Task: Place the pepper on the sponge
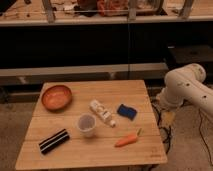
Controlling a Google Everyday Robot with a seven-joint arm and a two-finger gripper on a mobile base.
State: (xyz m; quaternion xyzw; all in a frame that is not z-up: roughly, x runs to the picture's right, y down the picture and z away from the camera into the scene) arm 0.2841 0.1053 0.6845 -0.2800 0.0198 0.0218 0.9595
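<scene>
The pepper [127, 139], a small orange tapered one with a green stem, lies near the front right of the wooden table [65, 156]. The sponge [127, 111], a dark blue block, rests a short way behind it, apart from it. My white arm [186, 89] is folded beside the table's right edge, away from both. The gripper itself does not show in the camera view. Nothing has been lifted off the table.
An orange-brown bowl [56, 97] sits at the back left. A white tube-like bottle [102, 112] lies mid-table, a white cup [86, 125] stands in front of it, and a black block with white stripes [54, 141] lies front left. Dark shelving runs behind.
</scene>
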